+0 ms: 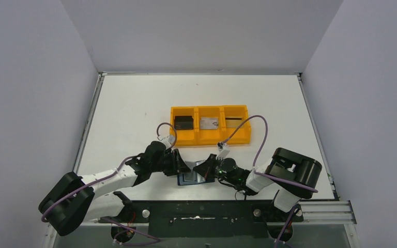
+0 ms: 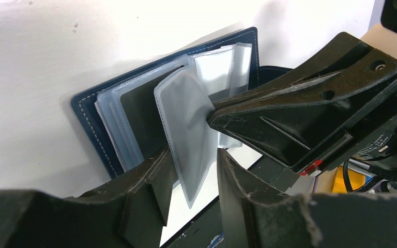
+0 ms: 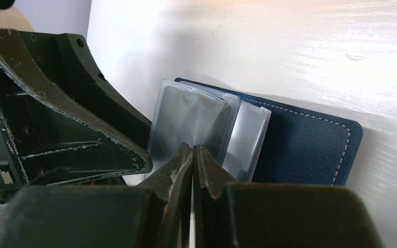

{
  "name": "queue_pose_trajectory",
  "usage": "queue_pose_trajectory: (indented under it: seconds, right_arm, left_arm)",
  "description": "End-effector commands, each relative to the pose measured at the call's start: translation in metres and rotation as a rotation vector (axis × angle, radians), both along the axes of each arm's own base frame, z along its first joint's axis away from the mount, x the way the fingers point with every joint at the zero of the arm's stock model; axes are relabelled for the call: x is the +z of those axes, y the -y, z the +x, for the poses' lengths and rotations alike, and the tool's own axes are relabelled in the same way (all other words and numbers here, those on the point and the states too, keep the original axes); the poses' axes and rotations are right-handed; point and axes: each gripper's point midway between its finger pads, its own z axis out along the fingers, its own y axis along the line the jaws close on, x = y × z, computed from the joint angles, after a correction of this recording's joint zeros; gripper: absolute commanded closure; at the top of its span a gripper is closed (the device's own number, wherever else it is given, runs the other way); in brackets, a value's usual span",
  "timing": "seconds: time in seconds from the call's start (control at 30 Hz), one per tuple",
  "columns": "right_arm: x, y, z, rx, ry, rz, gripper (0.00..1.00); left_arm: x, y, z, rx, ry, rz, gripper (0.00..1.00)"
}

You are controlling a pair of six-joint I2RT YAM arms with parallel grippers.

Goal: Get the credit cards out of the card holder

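The dark navy folding card holder (image 1: 190, 178) lies open on the white bench (image 1: 134, 103) near its front edge, one clear plastic sleeve (image 2: 188, 129) standing between the parted jaws of the low, outstretched left arm (image 1: 113, 178), while the right arm (image 1: 253, 178) reaches in opposite, jaws clenched at that sleeve's edge.

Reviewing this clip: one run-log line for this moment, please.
card holder open | right gripper pinching clear sleeve | left gripper straddling it
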Motion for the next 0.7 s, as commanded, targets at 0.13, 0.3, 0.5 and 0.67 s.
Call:
queue_pose_trajectory:
  seconds: [0.13, 0.3, 0.5, 0.67]
  right_arm:
    - [0.022, -0.004, 0.008, -0.016, 0.049, 0.073, 0.98]
    - [0.023, 0.004, 0.012, -0.04, 0.022, 0.005, 0.79]
    - [0.037, 0.034, 0.024, -0.158, 0.048, -0.199, 0.58]
    - [0.049, 0.072, 0.026, -0.273, 0.062, -0.299, 0.57]
  left_arm:
    - [0.034, 0.029, 0.018, -0.045, 0.098, -0.094, 0.73]
    - [0.041, 0.034, 0.021, -0.055, 0.116, -0.104, 0.73]
    - [0.045, 0.043, 0.022, -0.087, 0.13, -0.111, 0.72]
    - [0.053, 0.063, 0.023, -0.131, 0.149, -0.134, 0.72]
